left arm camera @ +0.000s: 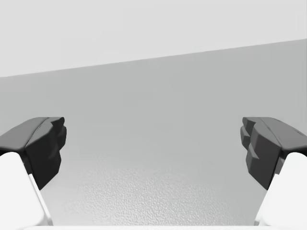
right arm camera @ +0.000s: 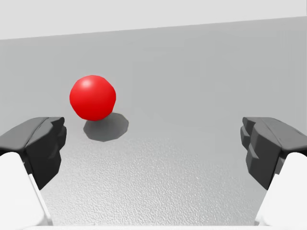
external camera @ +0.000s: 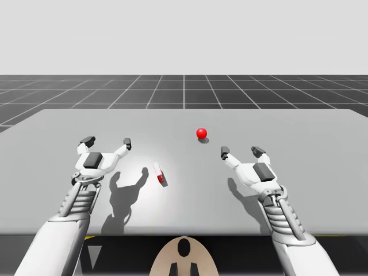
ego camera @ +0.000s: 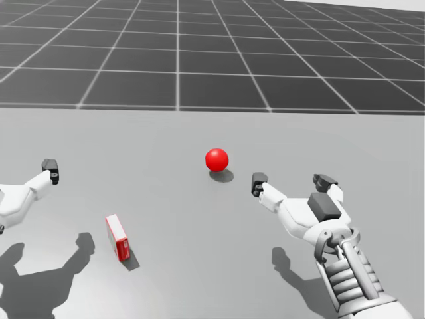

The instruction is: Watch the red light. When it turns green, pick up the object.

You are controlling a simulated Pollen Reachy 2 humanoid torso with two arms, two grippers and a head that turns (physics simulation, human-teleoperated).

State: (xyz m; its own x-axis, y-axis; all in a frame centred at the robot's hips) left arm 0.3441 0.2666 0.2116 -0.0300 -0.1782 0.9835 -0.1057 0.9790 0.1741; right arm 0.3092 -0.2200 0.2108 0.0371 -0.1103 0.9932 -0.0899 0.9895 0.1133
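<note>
Waiting step. The left gripper (external camera: 107,141), fingers spread wide and empty, hovers over the table (external camera: 310,132). Near its right lies the small red-and-white box (external camera: 159,173), touching neither gripper. The light (external camera: 201,133) beyond shows red, so a reach, probably by the nearer left arm, must await green. The right gripper (external camera: 242,151), likewise wide open and empty, faces the light. Bare tabletop surrounds the box, and the edges lie well away.

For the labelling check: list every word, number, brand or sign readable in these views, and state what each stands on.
No text can be read anywhere.
On the red and white box: any print is too small to read.
On the red light: plain, no marking.
On the table: bare grey, no sign.
On the left claw and the right claw: no labels.
</note>
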